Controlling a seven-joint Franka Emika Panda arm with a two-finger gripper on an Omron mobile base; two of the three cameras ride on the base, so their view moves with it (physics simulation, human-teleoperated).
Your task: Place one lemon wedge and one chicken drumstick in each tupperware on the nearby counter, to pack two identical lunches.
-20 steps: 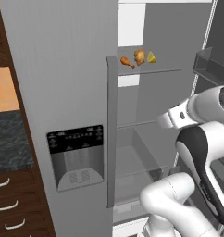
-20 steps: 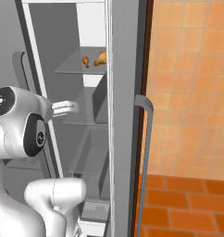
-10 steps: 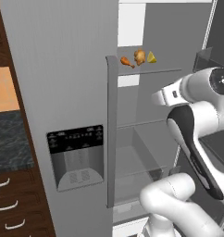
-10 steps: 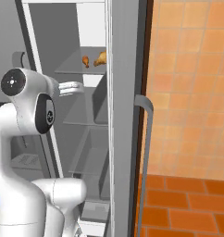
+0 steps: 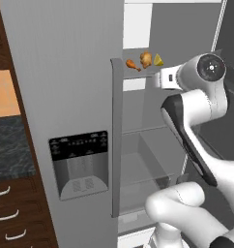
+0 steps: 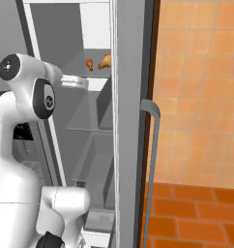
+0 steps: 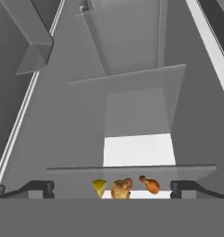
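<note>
Now the wide open pincer (image 7: 112, 189) hangs empty before the fridge shelf (image 7: 188, 170), where straight ahead a lemon wedge (image 7: 99, 187), a chicken drumstick and a lumpy roast chicken piece (image 7: 122, 188) lie, probably light, slippery, best pinched across the thick middle.

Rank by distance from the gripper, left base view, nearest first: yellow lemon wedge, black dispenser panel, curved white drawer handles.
1. Yellow lemon wedge, shelf just above the gripper.
2. Black dispenser panel, lower left on door.
3. Curved white drawer handles, bottom left.
</note>
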